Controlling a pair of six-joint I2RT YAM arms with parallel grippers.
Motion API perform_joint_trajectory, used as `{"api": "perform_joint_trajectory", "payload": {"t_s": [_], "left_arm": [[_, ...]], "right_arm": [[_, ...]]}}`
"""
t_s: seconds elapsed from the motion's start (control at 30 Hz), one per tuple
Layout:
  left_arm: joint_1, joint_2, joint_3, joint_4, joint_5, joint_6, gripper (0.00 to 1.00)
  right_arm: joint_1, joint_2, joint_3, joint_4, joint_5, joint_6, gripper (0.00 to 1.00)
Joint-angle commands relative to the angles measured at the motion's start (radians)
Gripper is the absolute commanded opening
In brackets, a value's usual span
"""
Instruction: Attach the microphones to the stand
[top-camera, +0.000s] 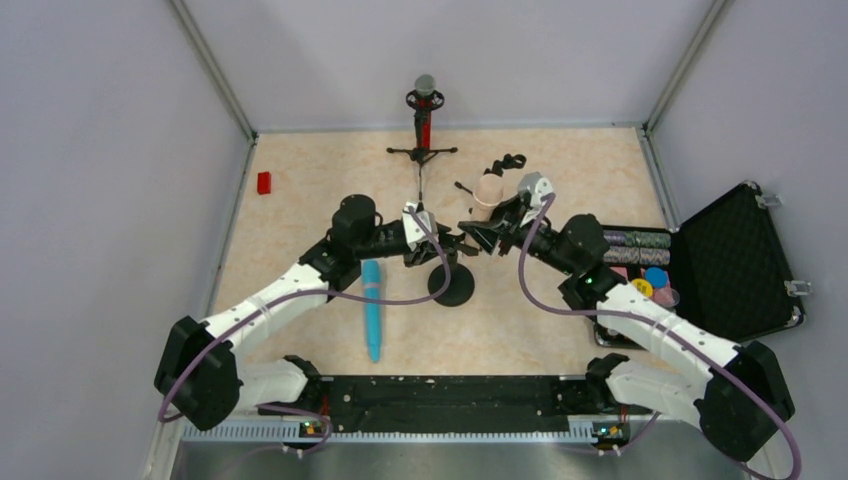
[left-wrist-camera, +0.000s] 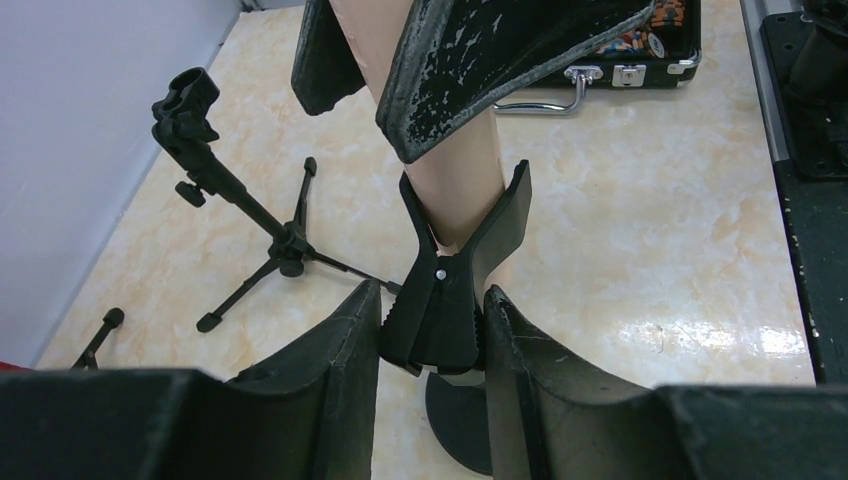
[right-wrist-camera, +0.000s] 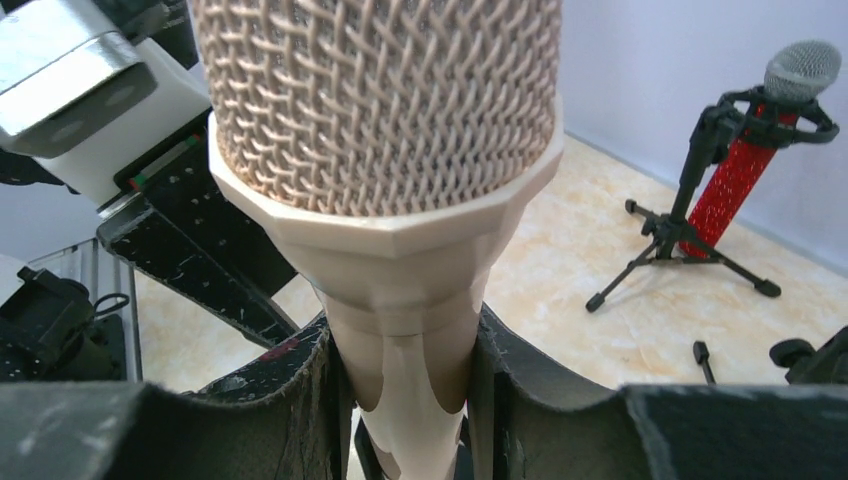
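My right gripper is shut on the neck of the peach-beige microphone, holding it upright with its mesh head up. Its lower body sits between the prongs of the black spring clip on the round-based stand. The handles of that clip are pinched in my shut left gripper. The light-blue microphone lies flat on the table beside my left arm. At the back, the glittery red microphone stands clipped in a tripod stand.
An empty black tripod stand stands behind the round-based one. An open black case with poker chips lies at the right. A small red block sits by the left wall. A black rail runs along the near edge.
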Motion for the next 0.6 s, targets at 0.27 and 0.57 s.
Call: {"api": "perform_joint_trajectory", "payload": {"t_s": [0.27,0.57], "left_arm": [[-0.002,0.019,0.027,-0.027,0.015,-0.010,0.00],[-0.003,0.014,0.027,-0.023,0.014,-0.017,0.00]], "right_arm": [[0.111,0.053,-0.007,0.203,0.100,-0.047,0.00],[0.154,0.080,0.003,0.157,0.144,-0.107,0.00]]}}
